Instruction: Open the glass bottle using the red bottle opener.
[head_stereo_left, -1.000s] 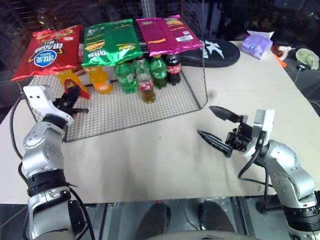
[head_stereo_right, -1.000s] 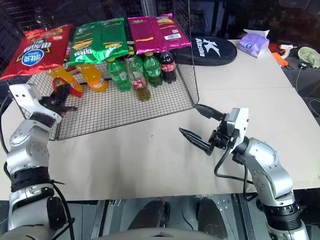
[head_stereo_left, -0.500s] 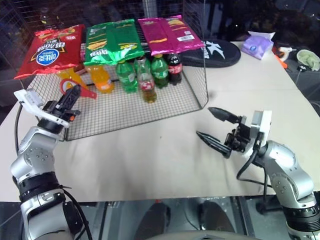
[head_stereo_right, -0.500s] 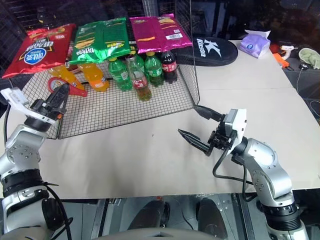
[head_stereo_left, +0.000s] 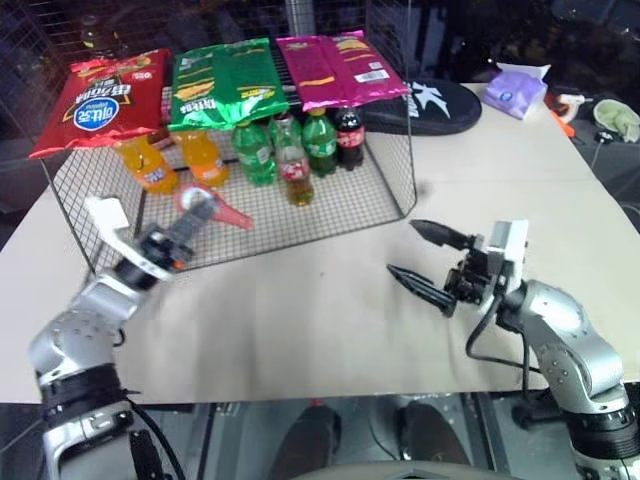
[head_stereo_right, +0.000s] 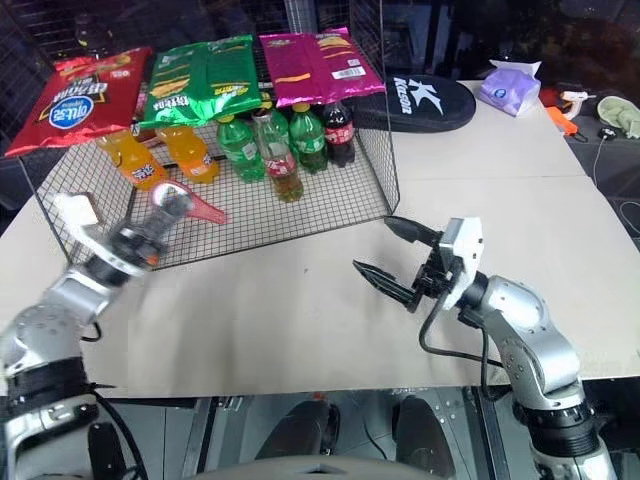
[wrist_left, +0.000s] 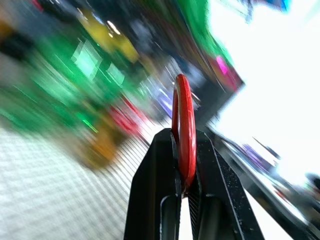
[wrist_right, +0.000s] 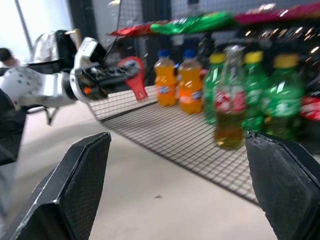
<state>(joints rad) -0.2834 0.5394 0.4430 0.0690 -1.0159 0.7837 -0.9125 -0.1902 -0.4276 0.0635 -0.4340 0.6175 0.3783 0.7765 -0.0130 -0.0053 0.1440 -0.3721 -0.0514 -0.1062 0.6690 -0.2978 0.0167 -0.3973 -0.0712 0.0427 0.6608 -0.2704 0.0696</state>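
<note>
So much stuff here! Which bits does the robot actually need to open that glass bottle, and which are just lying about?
Needed:
- glass bottle
- red bottle opener, held in the left gripper
- right gripper, open

Lying about:
- chip bags
- orange soda bottles
- green soda bottles
- cola bottle
- tissue pack

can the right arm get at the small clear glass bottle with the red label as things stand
Probably yes. The small clear glass bottle with the red label stands ahead of the other bottles, the wire rack's front is open, and the right tool is open and empty.

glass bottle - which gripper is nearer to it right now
Left, narrowly. The left gripper, shut on the red bottle opener, is at the rack's front edge, left of the glass bottle. The right gripper is open over the table, right of and nearer the robot than the bottle.
</note>
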